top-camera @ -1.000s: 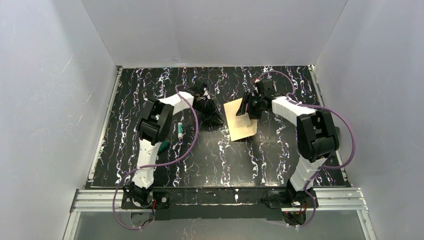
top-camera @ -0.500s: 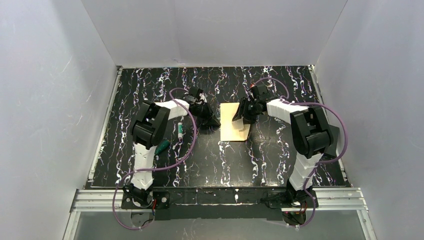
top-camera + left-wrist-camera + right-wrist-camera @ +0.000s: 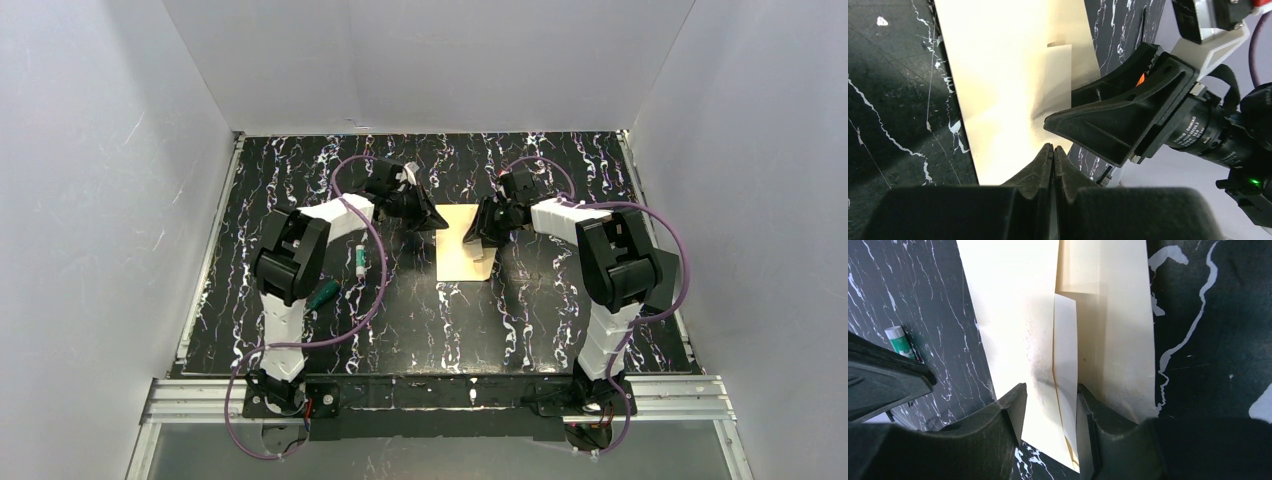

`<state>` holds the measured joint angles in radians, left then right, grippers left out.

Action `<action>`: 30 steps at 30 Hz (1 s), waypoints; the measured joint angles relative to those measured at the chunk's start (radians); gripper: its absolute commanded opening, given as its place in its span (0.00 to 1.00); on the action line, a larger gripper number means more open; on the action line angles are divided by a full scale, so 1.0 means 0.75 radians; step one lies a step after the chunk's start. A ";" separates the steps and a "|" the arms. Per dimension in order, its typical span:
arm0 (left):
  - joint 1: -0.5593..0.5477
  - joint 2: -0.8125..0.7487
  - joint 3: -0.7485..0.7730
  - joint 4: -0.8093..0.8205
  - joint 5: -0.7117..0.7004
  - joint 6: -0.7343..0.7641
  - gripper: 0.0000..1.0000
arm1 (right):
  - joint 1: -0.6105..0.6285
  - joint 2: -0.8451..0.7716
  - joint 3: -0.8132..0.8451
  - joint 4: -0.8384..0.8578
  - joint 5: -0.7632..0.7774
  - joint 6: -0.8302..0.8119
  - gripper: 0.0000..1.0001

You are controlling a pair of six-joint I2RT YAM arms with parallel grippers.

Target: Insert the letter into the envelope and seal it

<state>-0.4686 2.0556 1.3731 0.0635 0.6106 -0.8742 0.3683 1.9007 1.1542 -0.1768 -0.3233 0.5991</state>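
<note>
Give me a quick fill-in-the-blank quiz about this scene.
1. The left gripper is ___.
2. The right gripper is ___, with the paper between its fingers.
3. The glue stick lies beside the ___ arm.

Missing words: shut; open; left.

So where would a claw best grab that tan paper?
Probably at the lifted fold on its top face, coming from above with one finger on each side. Elsewhere the envelope lies flat on the table, so there is nothing to pinch.
</note>
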 measured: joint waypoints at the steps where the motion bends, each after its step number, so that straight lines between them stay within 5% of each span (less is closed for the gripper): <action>1: 0.000 0.004 0.001 -0.005 0.003 -0.001 0.04 | 0.001 0.000 0.002 0.000 -0.003 0.000 0.51; 11: 0.005 0.208 0.175 -0.348 -0.035 0.141 0.05 | 0.007 0.001 0.036 -0.014 -0.015 -0.003 0.59; 26: 0.003 0.264 0.333 -0.586 -0.057 0.210 0.05 | 0.007 0.027 0.185 -0.217 0.143 -0.041 0.46; 30: 0.003 0.275 0.354 -0.609 -0.050 0.209 0.17 | 0.007 0.056 0.197 -0.225 0.158 -0.067 0.41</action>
<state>-0.4667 2.2616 1.6382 -0.3931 0.5728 -0.7177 0.3737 1.9427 1.3018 -0.3458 -0.2047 0.5488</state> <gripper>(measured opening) 0.073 0.437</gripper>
